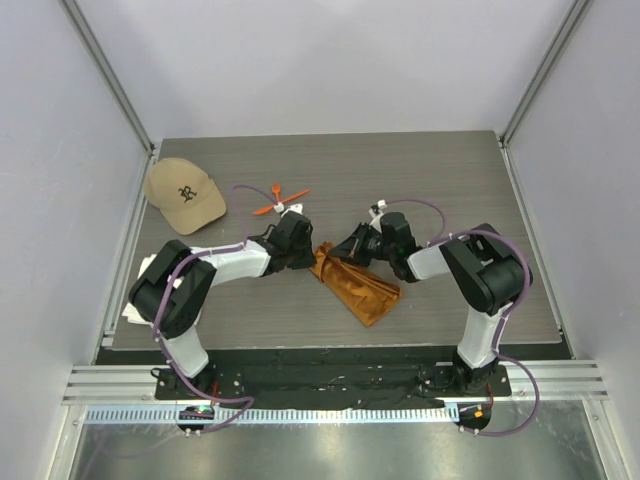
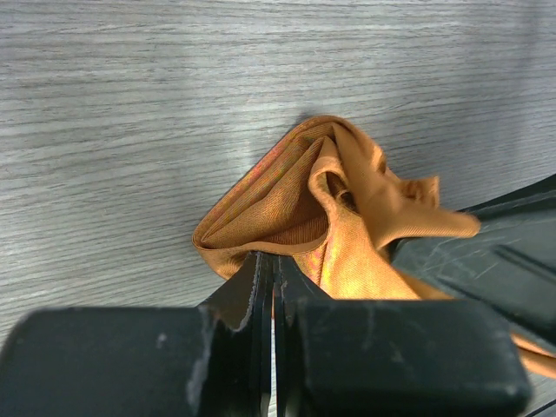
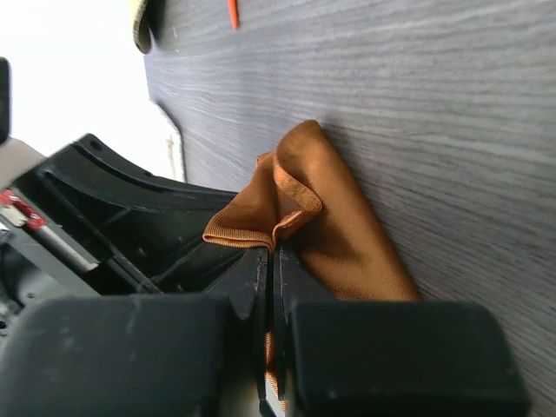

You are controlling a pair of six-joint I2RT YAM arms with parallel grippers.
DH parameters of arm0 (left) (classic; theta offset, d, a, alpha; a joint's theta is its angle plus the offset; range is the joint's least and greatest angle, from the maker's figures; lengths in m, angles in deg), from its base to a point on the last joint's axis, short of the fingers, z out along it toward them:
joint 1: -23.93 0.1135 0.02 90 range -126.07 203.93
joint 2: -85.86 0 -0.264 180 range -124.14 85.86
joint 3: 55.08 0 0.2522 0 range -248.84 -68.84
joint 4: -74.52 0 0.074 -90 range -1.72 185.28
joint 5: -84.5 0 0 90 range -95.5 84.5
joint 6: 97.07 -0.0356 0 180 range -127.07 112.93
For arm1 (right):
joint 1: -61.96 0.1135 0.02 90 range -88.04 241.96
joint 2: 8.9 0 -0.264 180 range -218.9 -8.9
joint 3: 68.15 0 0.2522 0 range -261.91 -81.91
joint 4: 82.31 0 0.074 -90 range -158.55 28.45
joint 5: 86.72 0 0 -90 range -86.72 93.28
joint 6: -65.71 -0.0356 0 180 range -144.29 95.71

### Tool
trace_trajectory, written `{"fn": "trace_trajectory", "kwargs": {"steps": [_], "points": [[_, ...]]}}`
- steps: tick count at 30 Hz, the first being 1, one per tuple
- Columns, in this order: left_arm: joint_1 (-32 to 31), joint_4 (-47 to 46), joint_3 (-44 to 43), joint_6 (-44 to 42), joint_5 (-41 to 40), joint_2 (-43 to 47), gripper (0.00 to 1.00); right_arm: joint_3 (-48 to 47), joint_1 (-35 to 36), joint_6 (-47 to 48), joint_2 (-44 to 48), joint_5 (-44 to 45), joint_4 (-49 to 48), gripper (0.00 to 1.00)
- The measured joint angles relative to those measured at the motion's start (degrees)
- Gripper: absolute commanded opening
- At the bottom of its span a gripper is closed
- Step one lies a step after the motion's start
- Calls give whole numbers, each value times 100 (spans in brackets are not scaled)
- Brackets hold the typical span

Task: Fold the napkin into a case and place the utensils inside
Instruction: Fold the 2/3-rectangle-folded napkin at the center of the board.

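From where I stand, the rust-orange napkin (image 1: 358, 285) lies near the middle of the dark wood-grain table (image 1: 440, 170), between the two arms. It is not flat. It is bunched into a long, rumpled strip that runs diagonally, with its far end toward the left arm and its near end toward the right arm's base. Both arms reach inward and meet at that far end. The left gripper (image 1: 312, 256) has its fingers (image 2: 248, 287) pressed together with no gap showing, and the lower edge of the cloth runs right in between their tips, so it is pinching the napkin. In its wrist view the fabric rises ahead of the fingers in a loose, open fold, with a flap curling over toward the other gripper's black body. The right gripper (image 1: 341, 250) is the same, with its fingers (image 3: 300, 282) closed tight and a doubled hem of the napkin caught at their tips. The rest of the cloth slopes away along the tabletop beside them. The two grippers sit just beside each other, almost nose to nose over the cloth. The utensils (image 1: 279, 200), two thin bright-orange pieces, lie crossed on the table farther back, well apart from the napkin and outside it. A tan cap (image 1: 184, 195) rests at the far left of the table, near the utensils but not touching them.
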Motion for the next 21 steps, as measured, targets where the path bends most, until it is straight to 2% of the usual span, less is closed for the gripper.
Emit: {"fn": "trace_trajectory", "kwargs": {"steps": [11, 14, 15, 18, 21], "points": [[2, -48, 0, 2, 26, -20, 3, 35, 210, 293, 0, 267, 168, 1], [4, -55, 0, -4, 76, -20, 14, 107, 240, 291, 0, 367, 107, 1], [2, -57, 0, -7, 103, -17, 23, 136, 247, 291, 0, 393, 83, 1], [-22, -85, 0, -52, 192, 13, 34, 168, 249, 271, -28, 426, 24, 1], [-109, 11, -26, -160, 216, 116, 36, 175, 251, 249, -55, 457, -48, 1]]}}
